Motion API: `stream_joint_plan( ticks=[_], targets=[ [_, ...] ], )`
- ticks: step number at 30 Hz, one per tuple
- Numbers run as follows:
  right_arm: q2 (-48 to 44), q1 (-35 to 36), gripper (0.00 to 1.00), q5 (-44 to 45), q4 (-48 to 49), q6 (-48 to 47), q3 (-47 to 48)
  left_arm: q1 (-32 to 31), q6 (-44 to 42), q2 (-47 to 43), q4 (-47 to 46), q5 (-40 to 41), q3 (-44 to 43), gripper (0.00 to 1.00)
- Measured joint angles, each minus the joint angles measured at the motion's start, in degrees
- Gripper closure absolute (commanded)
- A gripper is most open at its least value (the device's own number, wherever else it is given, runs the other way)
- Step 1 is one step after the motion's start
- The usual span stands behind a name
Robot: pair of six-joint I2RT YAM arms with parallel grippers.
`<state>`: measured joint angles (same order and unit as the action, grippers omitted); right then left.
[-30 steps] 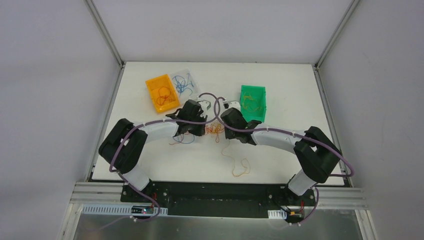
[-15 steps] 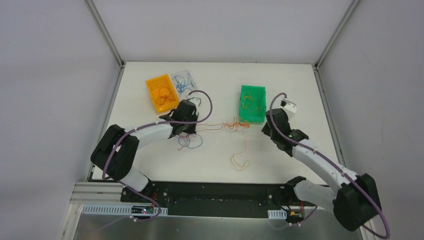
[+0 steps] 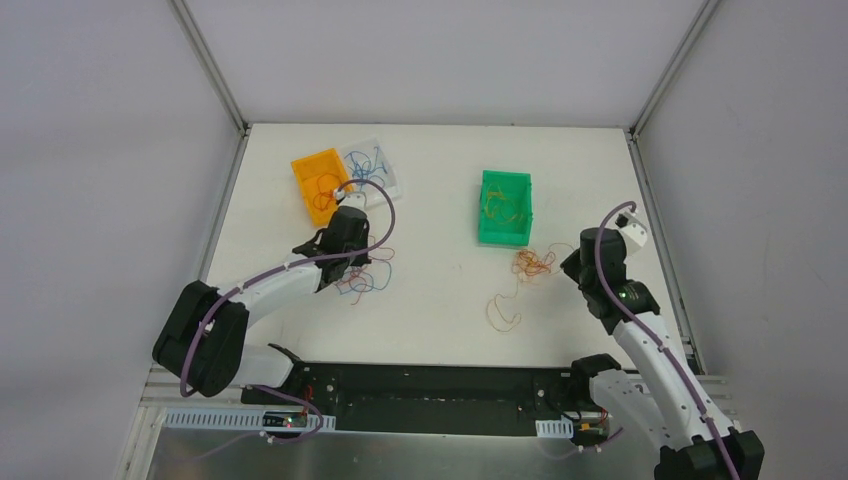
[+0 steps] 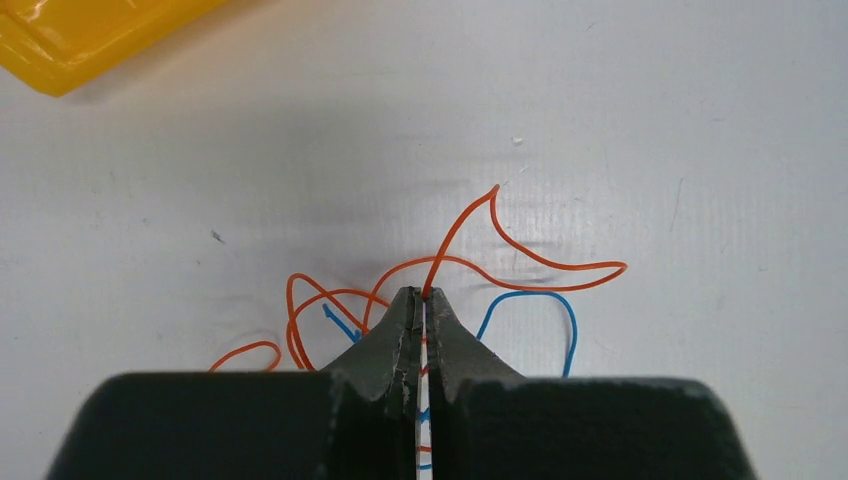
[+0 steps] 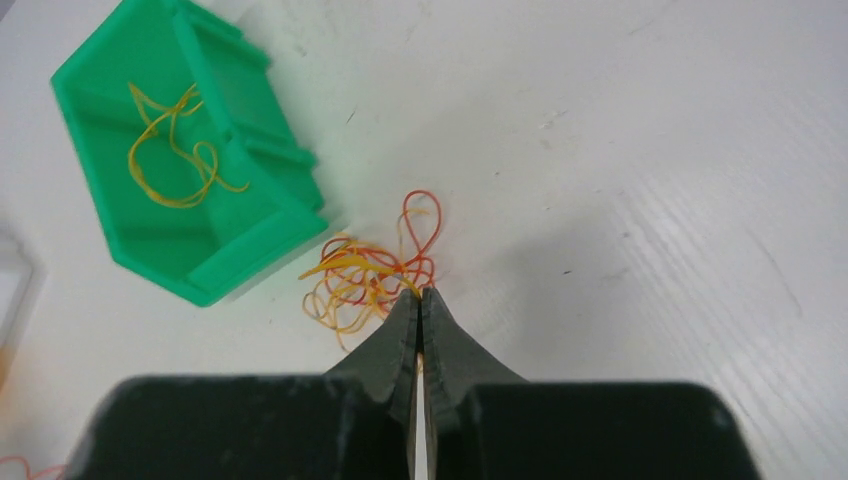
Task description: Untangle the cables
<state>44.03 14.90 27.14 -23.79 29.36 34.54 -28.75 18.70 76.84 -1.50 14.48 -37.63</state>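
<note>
In the left wrist view my left gripper (image 4: 424,293) is shut on an orange-red cable (image 4: 520,255) that loops out over the table. A blue cable (image 4: 545,300) curls beside the fingers, and bits of blue and orange show between them. From above, the left gripper (image 3: 358,262) sits over this small blue and orange bunch (image 3: 362,282). My right gripper (image 5: 420,292) is shut on a strand of a yellow and orange-red tangle (image 5: 365,270) lying just outside the green bin. In the top view the right gripper (image 3: 565,265) is at the right edge of that tangle (image 3: 535,262).
A green bin (image 3: 505,232) holds yellow cables (image 5: 175,140). An orange bin (image 3: 308,170) with orange-red cables and a clear tray (image 3: 392,180) with blue cables stand at the back left. One loose orange cable (image 3: 505,310) lies on the table between the arms.
The left gripper has shut. Both arms pulled apart: the right one swung far right dragging the yellow-orange tangle, the left drew back left with the blue and orange bunch.
</note>
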Motion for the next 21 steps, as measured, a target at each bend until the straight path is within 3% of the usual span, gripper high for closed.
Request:
stream_joint_plan(
  ticks=[9, 15, 16, 18, 19, 21],
  targets=[
    [3.9, 2.5, 1.00, -26.1, 0.2, -5.7, 6.0, 0.0, -1.0, -3.1, -5.9, -8.7, 3.1, 1.00],
    [4.9, 9.2, 1.00, -32.7, 1.3, -8.7, 13.9, 0.0, -1.7, -9.6, -7.0, -18.3, 4.2, 1.00],
    [4.9, 9.5, 0.91, -33.0, 1.8, -8.9, 14.1, 0.0, -1.6, -10.8, -5.7, -19.4, 3.3, 1.00],
    [5.0, 9.5, 0.51, -33.4, 1.9, -9.1, 14.0, -0.1, -1.4, -13.5, -2.9, -21.0, 0.7, 1.00],
    [5.2, 9.5, 0.39, -33.6, 1.9, -8.9, 13.9, 0.0, -1.3, -14.6, -1.9, -21.6, -0.5, 1.00],
    [6.1, 9.5, 0.28, -34.3, 2.3, -8.8, 13.4, -0.1, -0.6, -17.4, 0.4, -22.9, -4.1, 1.00]
  ],
)
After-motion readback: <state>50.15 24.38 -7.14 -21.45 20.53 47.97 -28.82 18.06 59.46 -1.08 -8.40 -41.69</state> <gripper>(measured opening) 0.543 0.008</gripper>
